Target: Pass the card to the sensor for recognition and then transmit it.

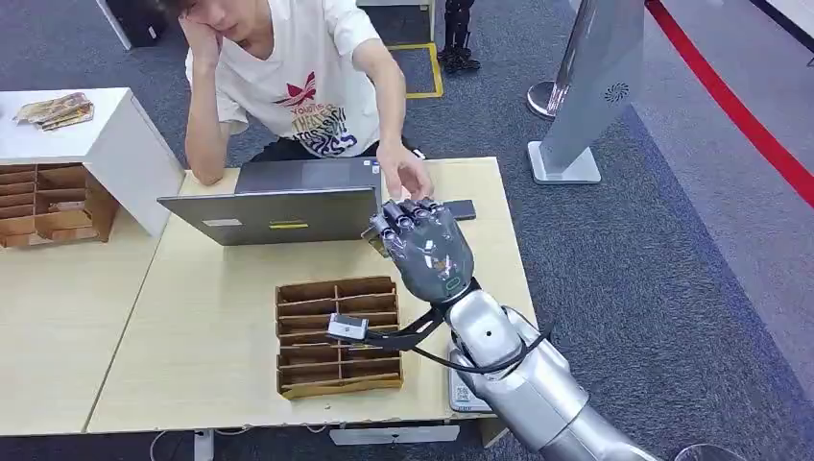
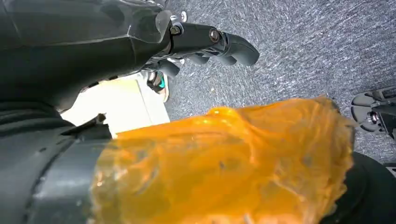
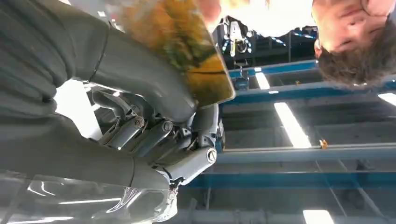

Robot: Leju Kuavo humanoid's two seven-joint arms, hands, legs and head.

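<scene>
One card (image 3: 205, 70) in play, one laptop (image 1: 278, 206), one person (image 1: 298, 86) and two cardboard organisers. The nearer organiser (image 1: 336, 336) lies flat in the middle of the tabletop (image 1: 192, 355), and its rows of slots show bare cardboard but for a thin card or two. The second organiser (image 1: 48, 202) sits off to the left on the neighbouring table, tucked under a white box (image 1: 106, 144). What its slots hold cannot be made out from here.

Over to the right robot hand (image 1: 427, 250). It's raised above the far right part of the tabletop, just beside the laptop's right edge, with its fingers (image 1: 408, 216) curled in. The right wrist view shows why: the thick thumb (image 3: 140, 70) is clamped over the glossy yellowish card, pinning it against the fingers. So the card is up in that hand, off the table.

The person's hand (image 1: 408, 178) is held above the tabletop just beyond those fingertips, and a dark flat device (image 1: 463, 209) lies right beside them.

The left robot hand (image 2: 215, 44) hangs over grey carpet, dark fingers loosely extended, holding nothing.
</scene>
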